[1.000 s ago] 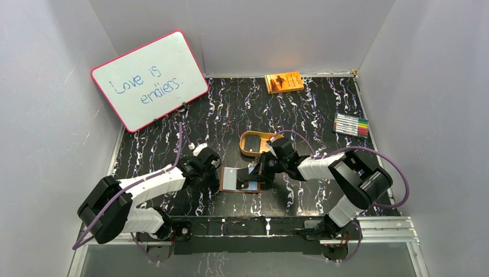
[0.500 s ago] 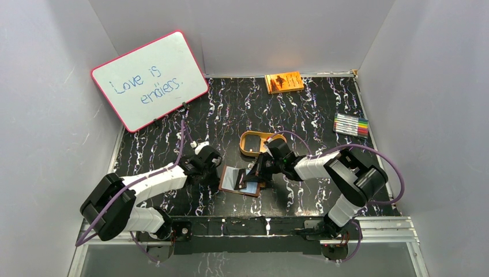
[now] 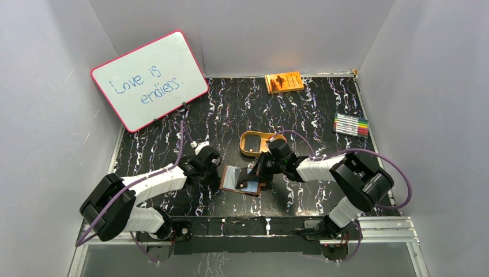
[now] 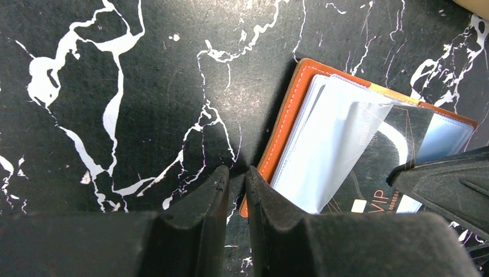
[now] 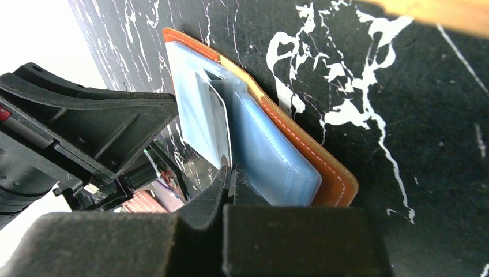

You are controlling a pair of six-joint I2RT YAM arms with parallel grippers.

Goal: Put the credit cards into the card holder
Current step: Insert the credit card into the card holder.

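Note:
The brown card holder [image 3: 230, 179] lies open on the black marble table, its clear sleeves up. My left gripper [image 3: 214, 168] is at its left edge. In the left wrist view the jaws [image 4: 235, 176] stand nearly together, with the orange cover edge [image 4: 284, 130] by the right-hand one. My right gripper [image 3: 258, 171] is shut on a dark credit card [image 4: 375, 167] marked VIP, which sits partly under a lifted clear sleeve. In the right wrist view the card [image 5: 214, 124] stands on edge in the closed jaws [image 5: 232, 173], beside the blue sleeves of the holder [image 5: 300, 150].
A tan oval tray [image 3: 254, 143] sits just behind the holder. An orange book [image 3: 284, 82] lies at the back wall, a set of markers [image 3: 350, 124] at the right edge, and a pink-framed whiteboard [image 3: 149, 79] leans at the back left.
My right gripper has stayed over the holder with the card. The left jaws have narrowed at the holder's edge.

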